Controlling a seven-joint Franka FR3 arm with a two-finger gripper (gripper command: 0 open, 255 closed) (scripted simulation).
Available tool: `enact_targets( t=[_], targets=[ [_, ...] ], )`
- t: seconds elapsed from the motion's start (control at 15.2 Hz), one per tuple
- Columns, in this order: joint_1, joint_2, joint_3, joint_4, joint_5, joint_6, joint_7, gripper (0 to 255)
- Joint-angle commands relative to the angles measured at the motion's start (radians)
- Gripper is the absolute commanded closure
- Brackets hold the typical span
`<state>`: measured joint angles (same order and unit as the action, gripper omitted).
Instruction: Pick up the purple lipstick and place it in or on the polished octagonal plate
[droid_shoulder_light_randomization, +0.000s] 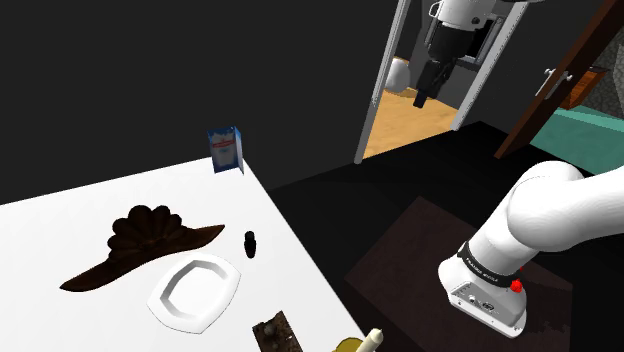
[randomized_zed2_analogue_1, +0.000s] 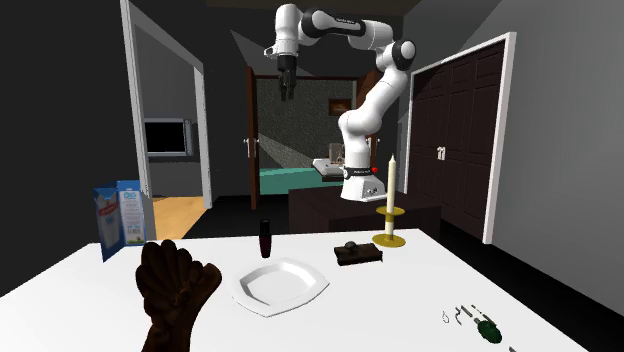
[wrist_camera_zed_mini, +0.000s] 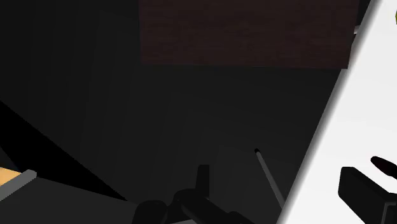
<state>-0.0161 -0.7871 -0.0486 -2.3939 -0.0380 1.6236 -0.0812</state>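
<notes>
The lipstick is a small dark upright tube on the white table, close to the table's edge toward the stand. Just beside it lies the white octagonal plate, with nothing on it. In the second exterior view the lipstick stands just behind the plate. My gripper hangs high in the air over the dark floor, far from both and off the table, pointing down. In the wrist view its black fingers stand apart with nothing between them, so the gripper is open.
A brown fan-shaped object lies next to the plate. A blue and white carton stands at the table's far corner. A small dark box, a candle in a yellow holder and small green bits sit elsewhere on the table.
</notes>
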Motion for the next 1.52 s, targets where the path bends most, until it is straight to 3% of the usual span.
enact_targets(
  t=[0.0, 0.73, 1.45],
  targets=[
    [0.000, 0.000, 0.000, 0.000, 0.000, 0.000, 0.000, 0],
    [0.079, 0.190, 0.185, -0.074, 0.112, 0.253, 0.202, 0],
    [0.126, 0.520, 0.362, 0.008, 0.130, 0.495, 0.412, 0]
  ],
)
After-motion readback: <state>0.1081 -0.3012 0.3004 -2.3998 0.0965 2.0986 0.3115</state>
